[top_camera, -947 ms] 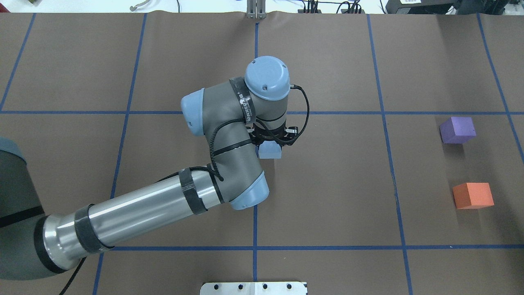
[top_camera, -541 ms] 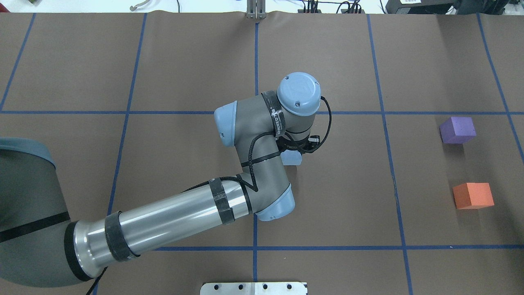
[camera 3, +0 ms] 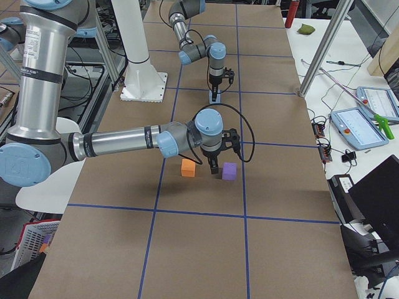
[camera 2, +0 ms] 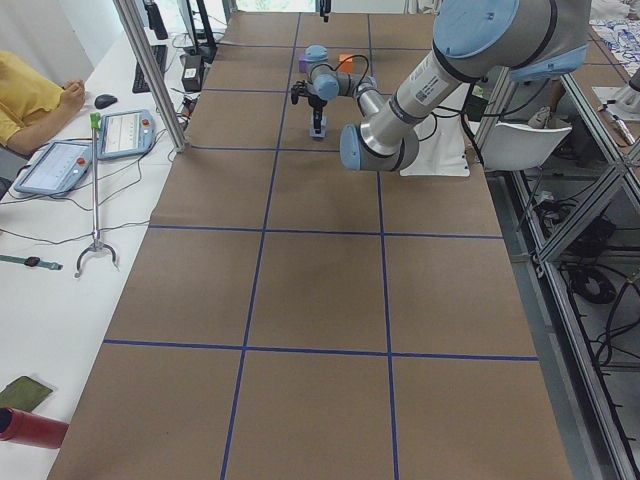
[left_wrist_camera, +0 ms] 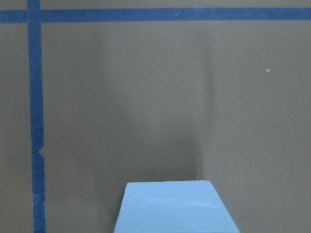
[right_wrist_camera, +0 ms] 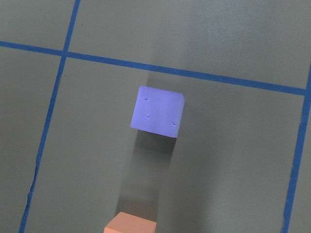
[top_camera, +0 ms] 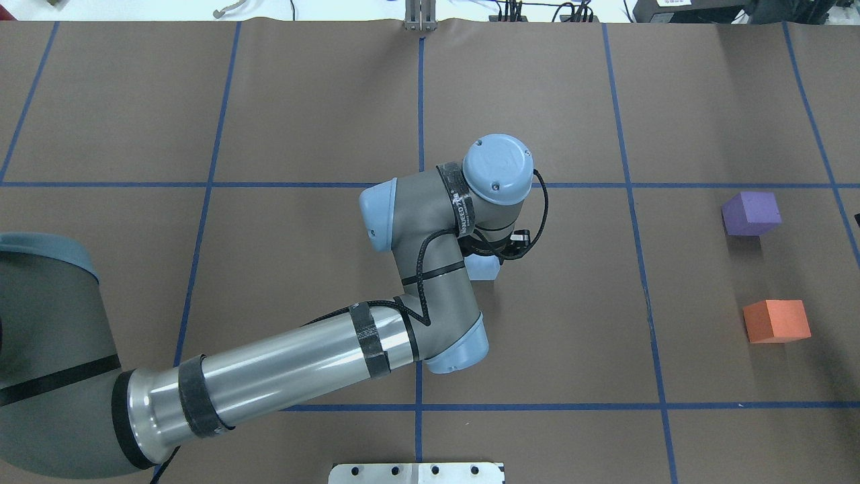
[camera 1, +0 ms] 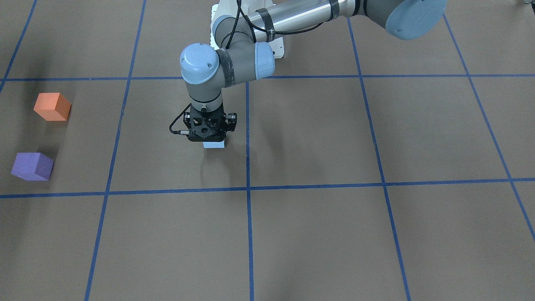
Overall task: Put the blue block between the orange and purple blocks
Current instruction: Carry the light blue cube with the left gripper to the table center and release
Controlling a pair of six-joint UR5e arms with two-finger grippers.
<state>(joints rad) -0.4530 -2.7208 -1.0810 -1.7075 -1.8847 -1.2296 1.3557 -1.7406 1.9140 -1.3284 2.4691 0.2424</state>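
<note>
Near the middle of the brown paper-covered table [top_camera: 537, 101], the left gripper [camera 1: 212, 140] points straight down and is opening to let go of a light blue foam block [camera 1: 214, 145]. The block's lower part pokes out beneath the black gripper body in the front-facing view. A soft shadow lies on the paper a little apart from the block, but whether it rests on the surface or is just clear of it is hard to see. From the left wrist camera only the block's pale top face shows at the bottom edge, with bare paper beyond it. Over on the robot's right side sit a purple foam cube [top_camera: 751, 213] and an orange foam cube [top_camera: 776, 321], apart from each other with bare paper between them; the purple one is farther from the robot's base. The blue block is well apart from both, with one of the blue tape lines [top_camera: 631, 202] running across the paper between it and them. The right gripper [camera 3: 214, 168] shows clearly only in the right side view, hanging between the two cubes; whether its fingers are spread or pressed together cannot be told.
</note>
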